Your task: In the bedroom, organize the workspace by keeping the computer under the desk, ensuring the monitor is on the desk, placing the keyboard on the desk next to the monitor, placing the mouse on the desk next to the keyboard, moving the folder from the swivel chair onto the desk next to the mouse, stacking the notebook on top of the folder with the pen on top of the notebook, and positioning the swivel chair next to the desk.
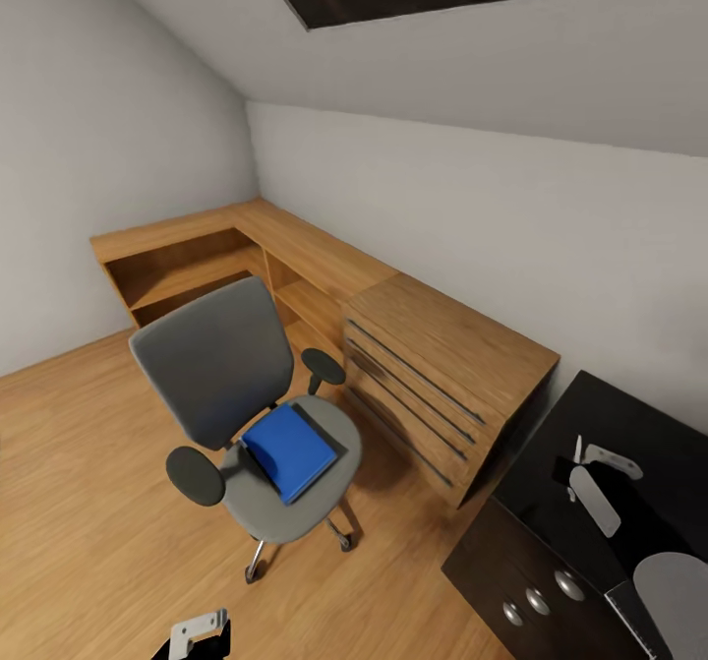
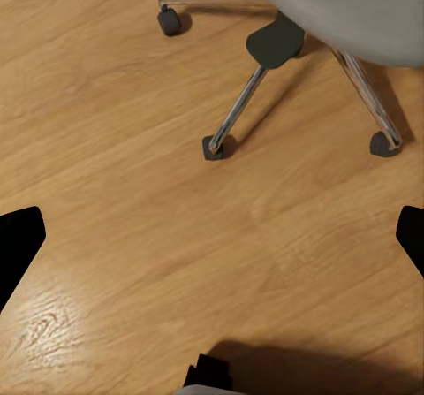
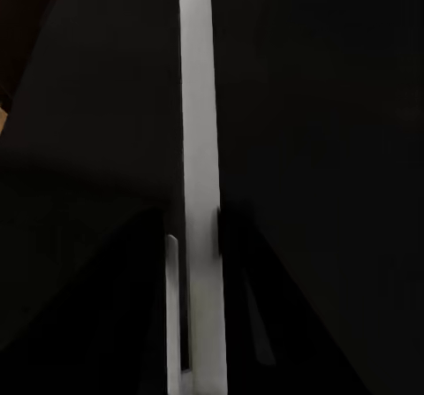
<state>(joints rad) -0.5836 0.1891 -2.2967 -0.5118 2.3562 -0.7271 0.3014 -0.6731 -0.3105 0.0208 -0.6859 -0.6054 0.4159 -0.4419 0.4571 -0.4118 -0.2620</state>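
The swivel chair (image 1: 211,370) stands on the wood floor beside a light-wood dresser, and its silver legs (image 2: 238,112) show in the left wrist view. The blue folder (image 1: 290,451) lies flat on its grey seat. The black desk (image 1: 536,552) with round silver knobs is at the lower right. My right gripper (image 1: 573,475) hovers over the desk top, its fingers close together on a thin white stick, the pen (image 1: 578,449) (image 3: 199,103). Low over the floor in front of the chair, my left gripper (image 1: 197,635) (image 2: 212,245) is open and holds nothing.
A light-wood dresser (image 1: 442,365) with long bar handles stands between the chair and the desk. A low wooden shelf unit (image 1: 197,257) runs along the far corner under the sloped white ceiling. Open floor (image 1: 69,503) lies left of the chair.
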